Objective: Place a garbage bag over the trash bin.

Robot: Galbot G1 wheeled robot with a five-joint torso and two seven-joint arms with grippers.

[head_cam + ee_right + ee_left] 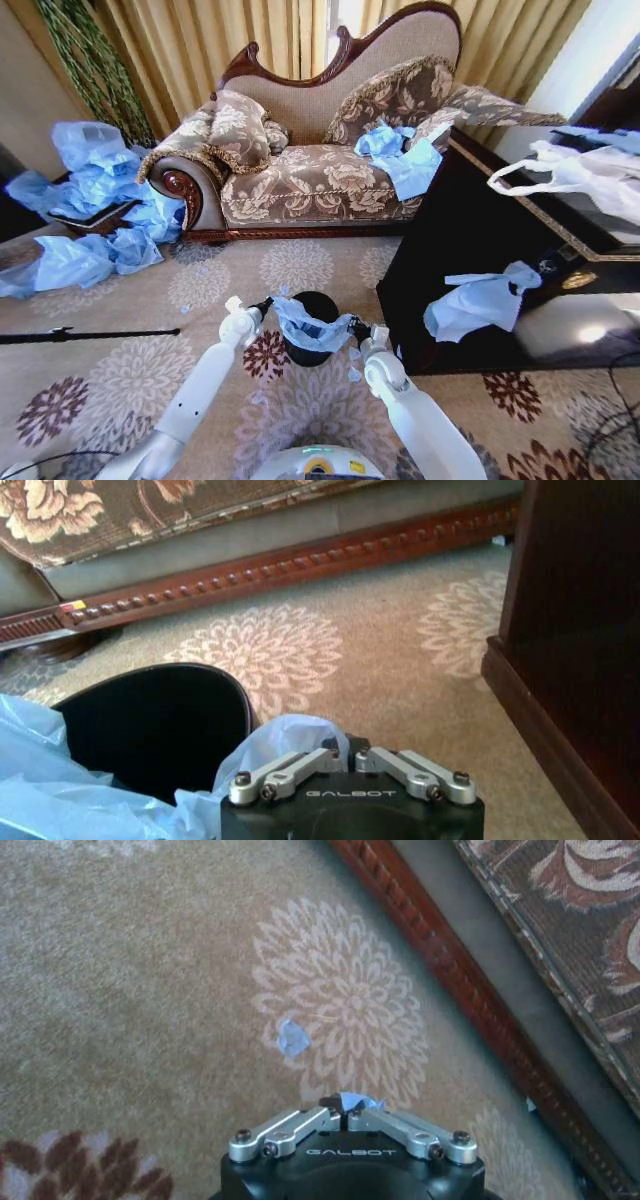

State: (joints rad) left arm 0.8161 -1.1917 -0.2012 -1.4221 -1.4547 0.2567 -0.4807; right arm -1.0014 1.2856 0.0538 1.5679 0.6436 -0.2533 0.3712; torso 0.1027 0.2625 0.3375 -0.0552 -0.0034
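Garbage bag (308, 327) stretched left-to-right across trash bin (312, 338) mouth, sagging nearside; left gripper (264, 303) and right gripper (354, 326) each clamped on opposite bag edges.

Crumpled light-blue garbage bag (308, 328) drapes, seemingly partly, over the black trash bin (318, 306).

floor: patterned carpet (120, 385); on it: trash bin (312, 350); sofa (320, 170); dark cabinet (440, 250); blue bags (75, 262)
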